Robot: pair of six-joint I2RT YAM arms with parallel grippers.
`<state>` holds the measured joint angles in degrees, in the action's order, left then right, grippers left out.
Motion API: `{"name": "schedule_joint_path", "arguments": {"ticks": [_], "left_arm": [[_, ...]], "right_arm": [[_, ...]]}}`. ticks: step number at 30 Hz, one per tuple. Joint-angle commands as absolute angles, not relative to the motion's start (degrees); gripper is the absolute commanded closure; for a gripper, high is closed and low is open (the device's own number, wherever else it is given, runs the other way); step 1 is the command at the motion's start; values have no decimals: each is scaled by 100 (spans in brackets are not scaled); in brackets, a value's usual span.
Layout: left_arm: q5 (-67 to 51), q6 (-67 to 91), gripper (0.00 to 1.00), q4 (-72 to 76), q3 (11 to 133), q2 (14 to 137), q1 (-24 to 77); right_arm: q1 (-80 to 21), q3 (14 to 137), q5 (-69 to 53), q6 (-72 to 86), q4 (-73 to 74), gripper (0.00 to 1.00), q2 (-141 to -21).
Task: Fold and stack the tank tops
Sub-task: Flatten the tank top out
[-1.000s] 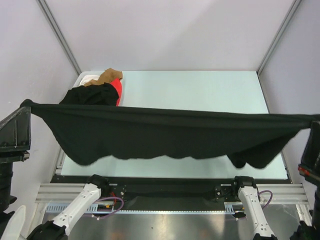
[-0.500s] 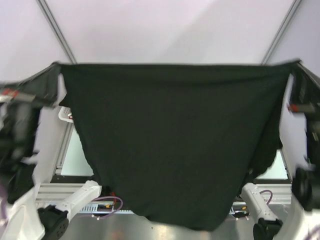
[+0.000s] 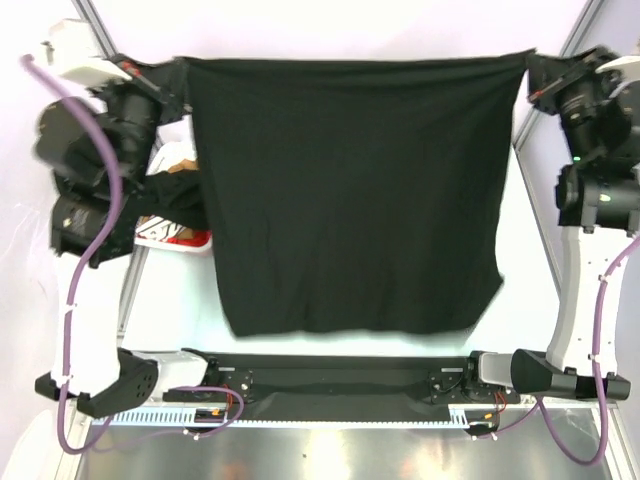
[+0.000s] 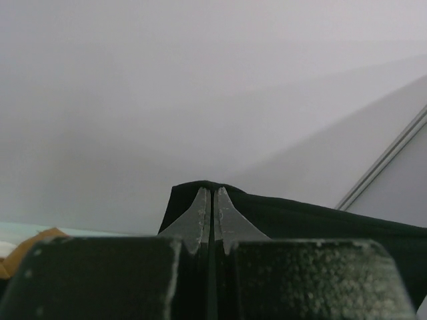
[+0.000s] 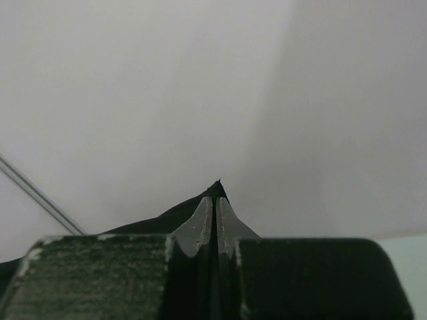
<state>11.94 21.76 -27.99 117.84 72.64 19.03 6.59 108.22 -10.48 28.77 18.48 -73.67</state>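
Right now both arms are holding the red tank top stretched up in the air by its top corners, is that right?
Not red: the top external view shows it is the black tank top that is held stretched up in the air by its top corners, both jaws shut on it.

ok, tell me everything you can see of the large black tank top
The large black cloth tank top is plain, matte and soft-looking. It hangs spread as a flat, nearly rectangular sheet over the table, top edge taut and level, bottom hem loose and slightly wavy. The left gripper is shut on its upper left corner, the right gripper on its upper right; both wrist views show cloth pinched between closed fingers. Straps and armholes cannot be made out, nor whether the hem touches the table.
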Motion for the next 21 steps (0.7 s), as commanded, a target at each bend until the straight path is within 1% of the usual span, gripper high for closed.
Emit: {"name": "schedule_joint_path", "arguments": {"ticks": [1, 3, 7, 10, 15, 18, 21], "left_arm": [[1486, 1846, 100, -2354, 12645, 6829, 1828], [1346, 1881, 100, -2513, 12753, 6707, 1828], [1222, 2065, 100, -2338, 12077, 6101, 1828], [1187, 2100, 100, -2381, 11901, 5732, 1828], [1090, 2197, 100, -2575, 11909, 5327, 1837], [1028, 2259, 100, -2601, 12005, 5168, 1828], [1011, 2285, 100, -2811, 12339, 5282, 1828]], "right_arm": [[896, 11950, -1379, 3067, 1502, 100, -7101], [1002, 12023, -1467, 3076, 1599, 100, -6988], [1072, 11918, -1441, 3032, 1731, 100, -6452], [1081, 12154, -1389, 2875, 2152, 100, -6127], [1002, 12278, -1275, 2699, 2513, 100, -5504], [906, 12313, -1004, 2611, 2619, 100, -5292], [651, 12480, -757, 2505, 2698, 100, -5335]]}}
